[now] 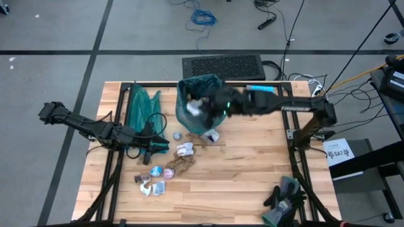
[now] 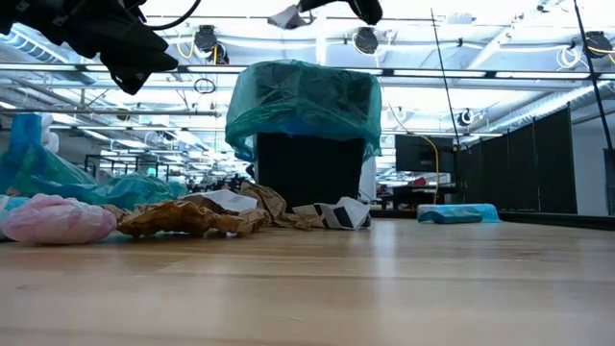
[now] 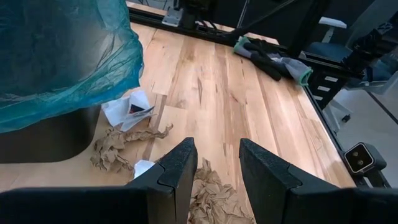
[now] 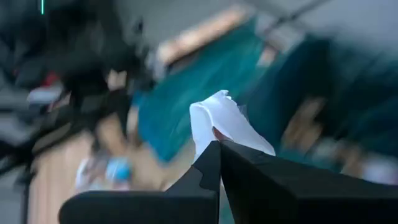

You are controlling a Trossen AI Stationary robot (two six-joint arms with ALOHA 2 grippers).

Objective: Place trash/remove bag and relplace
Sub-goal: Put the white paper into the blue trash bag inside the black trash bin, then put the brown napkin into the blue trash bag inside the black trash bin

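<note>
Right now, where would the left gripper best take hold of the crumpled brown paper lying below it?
Likely by a raised fold at its middle, coming straight down. The crumpled brown paper lies low and spread on the table, and the left gripper hangs above it, fingers apart.

The wooden table (image 1: pixel 252 170) carries a lined bin (image 1: pixel 199 104) under the right gripper (image 1: pixel 203 108); trash (image 1: pixel 180 165) beside the left gripper (image 1: pixel 161 149); gloves (image 1: pixel 285 195) well apart.

Robotics lab — cables (image 1: pixel 203 17) on taped floor, ceiling trusses (image 2: pixel 500 72) (open hall), monitor (image 2: pixel 423 154).
</note>
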